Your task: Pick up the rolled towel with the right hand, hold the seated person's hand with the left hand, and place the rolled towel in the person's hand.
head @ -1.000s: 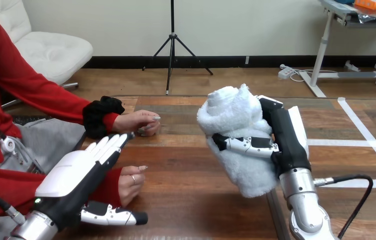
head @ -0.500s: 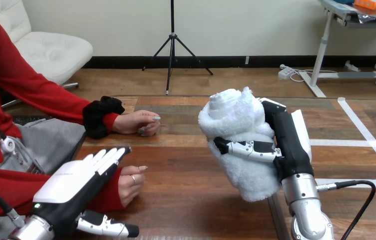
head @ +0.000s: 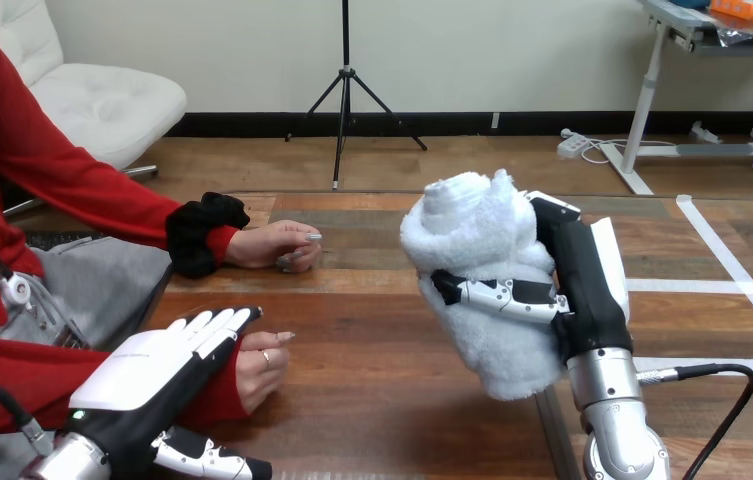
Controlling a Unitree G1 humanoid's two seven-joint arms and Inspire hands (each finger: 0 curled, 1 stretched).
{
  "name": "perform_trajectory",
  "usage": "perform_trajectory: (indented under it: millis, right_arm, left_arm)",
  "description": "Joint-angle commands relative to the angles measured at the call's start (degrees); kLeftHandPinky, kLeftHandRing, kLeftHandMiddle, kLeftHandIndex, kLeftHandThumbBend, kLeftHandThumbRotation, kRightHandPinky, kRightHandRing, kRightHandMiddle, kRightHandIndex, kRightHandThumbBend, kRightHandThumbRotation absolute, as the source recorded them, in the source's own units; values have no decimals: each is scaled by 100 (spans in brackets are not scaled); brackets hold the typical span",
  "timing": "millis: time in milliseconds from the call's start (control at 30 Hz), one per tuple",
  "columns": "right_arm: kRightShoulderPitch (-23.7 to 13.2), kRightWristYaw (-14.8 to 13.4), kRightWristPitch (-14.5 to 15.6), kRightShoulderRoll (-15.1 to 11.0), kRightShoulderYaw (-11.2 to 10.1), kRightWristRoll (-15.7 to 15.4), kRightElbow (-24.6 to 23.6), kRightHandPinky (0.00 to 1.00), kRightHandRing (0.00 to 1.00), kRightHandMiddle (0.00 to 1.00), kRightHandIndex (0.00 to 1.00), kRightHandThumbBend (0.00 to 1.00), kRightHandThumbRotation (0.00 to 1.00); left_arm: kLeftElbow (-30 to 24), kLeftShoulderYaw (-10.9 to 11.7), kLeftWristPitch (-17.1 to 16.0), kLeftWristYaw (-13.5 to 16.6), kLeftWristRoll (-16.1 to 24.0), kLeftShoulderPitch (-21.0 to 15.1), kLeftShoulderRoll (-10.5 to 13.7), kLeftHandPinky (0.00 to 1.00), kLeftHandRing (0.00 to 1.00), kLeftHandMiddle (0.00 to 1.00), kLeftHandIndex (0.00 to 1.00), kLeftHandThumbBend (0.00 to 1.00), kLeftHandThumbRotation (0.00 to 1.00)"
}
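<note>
Since a second ago your left hand [head: 147, 375] has dropped lower, fingers [head: 214, 322] straight and holding nothing, just beside the person's nearer hand [head: 264, 365]. The person's farther hand [head: 277, 245], the second of two, rests on the tabletop [head: 372, 400]. Your right hand [head: 587, 290] is curled round the one rolled towel [head: 482, 235], held up above the tabletop.
</note>
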Motion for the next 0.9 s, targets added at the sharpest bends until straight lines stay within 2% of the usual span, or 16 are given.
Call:
perform_trajectory:
  millis: [0, 133, 333, 633, 867]
  right_arm:
    - [-218, -8, -292, 88, -117, 153, -550, 21, 26, 37, 36, 74, 0]
    - [-167, 3, -303, 107, -145, 179, -674, 21, 25, 37, 35, 74, 0]
    - [-52, 137, -233, 142, -179, 294, -956, 20, 25, 36, 35, 73, 0]
    - [137, 191, -175, 169, -203, 342, -1392, 20, 25, 35, 34, 73, 0]
    - [275, 180, -118, 173, -213, 307, -1711, 21, 26, 35, 34, 73, 0]
  left_arm:
    - [174, -121, 90, 175, 95, -409, 180, 100, 100, 100, 100, 100, 46]
    - [306, -177, 152, 177, 112, -463, 190, 100, 100, 100, 100, 100, 45]
    - [569, -306, 149, 363, 181, -573, 224, 100, 100, 100, 100, 100, 44]
    - [995, -533, 234, 744, 354, -754, 250, 100, 100, 100, 100, 100, 47]
    - [1348, -696, 336, 1151, 481, -886, 211, 100, 100, 99, 100, 100, 49]
